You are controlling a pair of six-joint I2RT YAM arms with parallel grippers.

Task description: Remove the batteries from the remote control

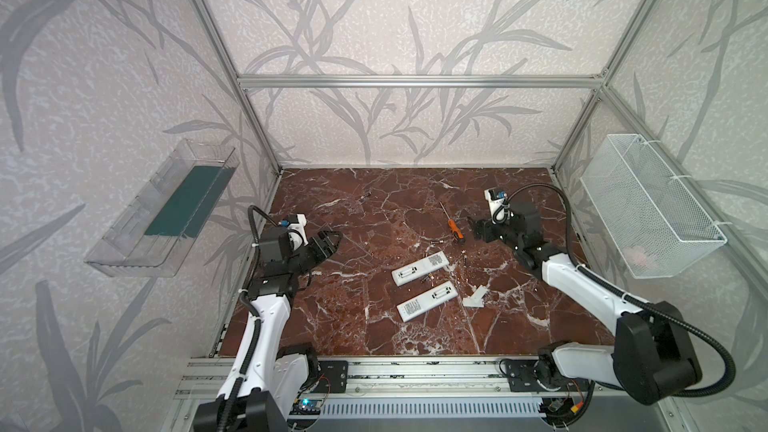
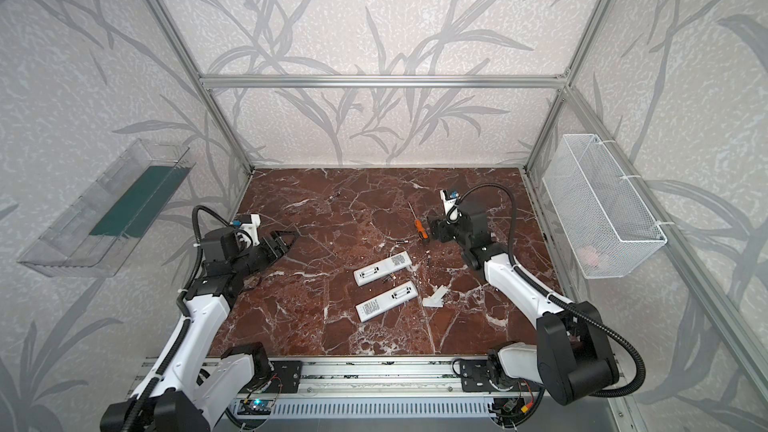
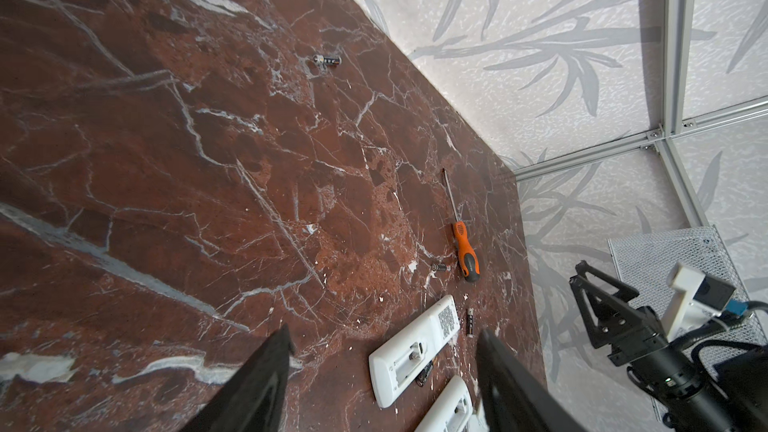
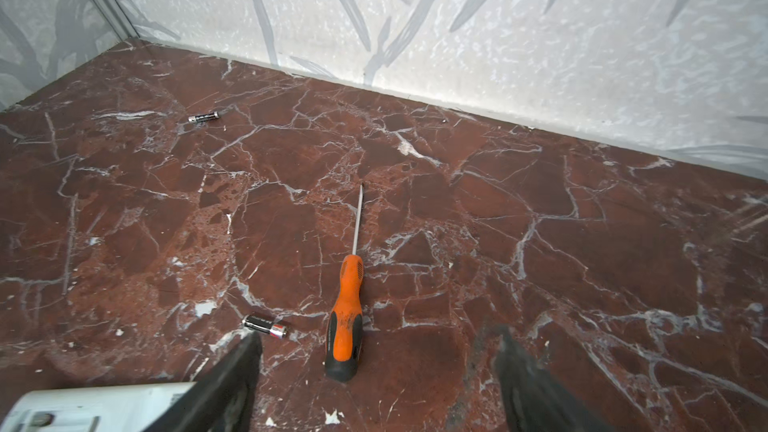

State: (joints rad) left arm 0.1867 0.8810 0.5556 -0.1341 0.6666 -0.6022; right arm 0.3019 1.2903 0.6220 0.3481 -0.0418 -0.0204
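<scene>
Red-brown marble tabletop (image 1: 332, 317) w/ white veins, leaf-print wallpaper (image 1: 374, 14), alu frame (image 1: 415, 81)

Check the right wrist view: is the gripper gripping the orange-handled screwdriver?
No, the orange-handled screwdriver lies flat on the marble tabletop, touching neither finger of the open right gripper.

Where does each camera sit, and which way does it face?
Top view: high in front, looking down on the table; both arms show.
Top view: beside it, facing the same table; both arms show.
Left wrist: on the left arm, looking over the remotes; left pincer, open, and right arm show.
Right wrist: on the right arm, facing the back wall; right pincer shows, open.
Shared: both wrist views hold the screwdriver.
</scene>
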